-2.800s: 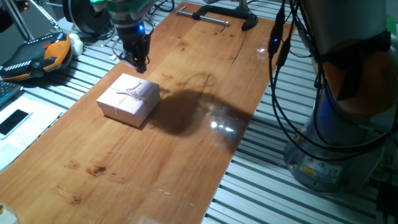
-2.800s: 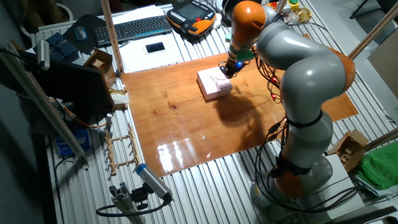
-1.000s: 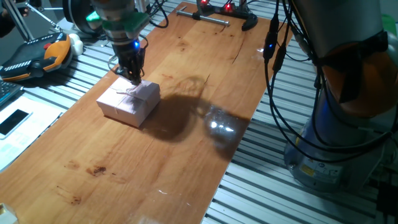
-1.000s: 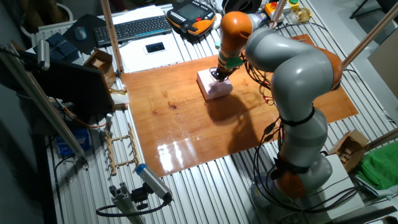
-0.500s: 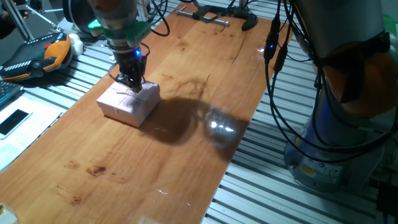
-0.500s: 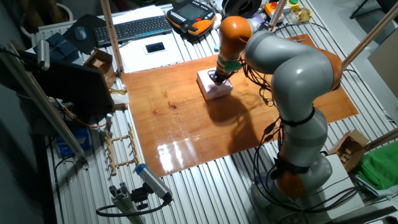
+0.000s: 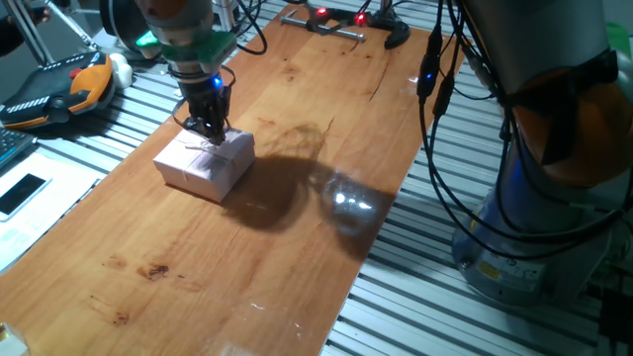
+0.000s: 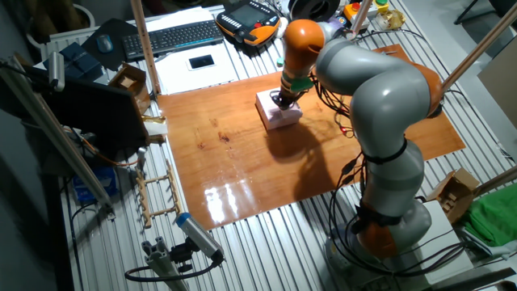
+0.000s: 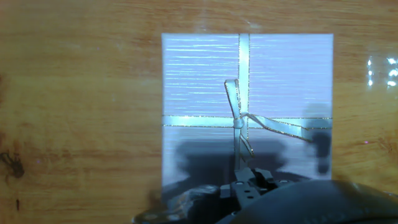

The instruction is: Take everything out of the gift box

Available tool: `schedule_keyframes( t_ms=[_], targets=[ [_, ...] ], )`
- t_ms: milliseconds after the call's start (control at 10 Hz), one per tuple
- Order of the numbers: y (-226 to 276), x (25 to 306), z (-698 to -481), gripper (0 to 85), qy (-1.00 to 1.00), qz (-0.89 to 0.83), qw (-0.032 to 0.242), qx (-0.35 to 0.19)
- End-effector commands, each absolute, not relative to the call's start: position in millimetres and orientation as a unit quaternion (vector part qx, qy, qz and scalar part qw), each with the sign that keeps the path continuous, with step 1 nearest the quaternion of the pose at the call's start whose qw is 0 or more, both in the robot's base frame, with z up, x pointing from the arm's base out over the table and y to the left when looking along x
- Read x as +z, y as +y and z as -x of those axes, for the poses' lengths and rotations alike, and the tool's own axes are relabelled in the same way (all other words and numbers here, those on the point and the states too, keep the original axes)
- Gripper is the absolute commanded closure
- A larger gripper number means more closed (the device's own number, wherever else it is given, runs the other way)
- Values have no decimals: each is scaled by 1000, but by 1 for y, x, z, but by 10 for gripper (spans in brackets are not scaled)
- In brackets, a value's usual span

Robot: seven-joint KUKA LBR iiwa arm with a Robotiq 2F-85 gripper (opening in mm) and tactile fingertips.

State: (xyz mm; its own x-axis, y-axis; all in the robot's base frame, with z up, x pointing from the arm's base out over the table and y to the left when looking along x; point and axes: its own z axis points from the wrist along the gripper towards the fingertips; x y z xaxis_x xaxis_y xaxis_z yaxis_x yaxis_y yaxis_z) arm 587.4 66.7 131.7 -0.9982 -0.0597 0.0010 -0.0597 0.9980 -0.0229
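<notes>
The gift box (image 7: 203, 163) is a pale pink square box. It stands on the wooden table with its lid on and a thin ribbon bow (image 9: 238, 118) on top. It also shows in the other fixed view (image 8: 279, 115) and takes up the middle of the hand view (image 9: 249, 74). My gripper (image 7: 209, 132) points straight down onto the lid beside the bow, its fingers close together over the ribbon line (image 9: 249, 177). I cannot tell whether it pinches the ribbon. The blocks are hidden inside the closed box.
An orange and black teach pendant (image 7: 59, 89) and a phone (image 7: 20, 193) lie on the slatted bench left of the table. A metal clamp (image 7: 336, 25) sits at the table's far end. A keyboard (image 8: 174, 36) lies beyond the table.
The gripper came from beyond the box to above the lid and dropped down onto it at the bow. The box has not moved and its lid stays on.
</notes>
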Motion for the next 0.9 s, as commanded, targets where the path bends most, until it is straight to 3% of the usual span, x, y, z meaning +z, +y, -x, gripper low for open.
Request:
schedule_keyframes(
  t_ms=[0, 700, 800],
  targets=[
    [66, 132, -587, 840, -999, -37, 2, 9],
    [53, 130, -591, 827, -999, -39, 3, -9],
    [56, 131, -592, 687, -999, -32, -3, -5]
  ],
)
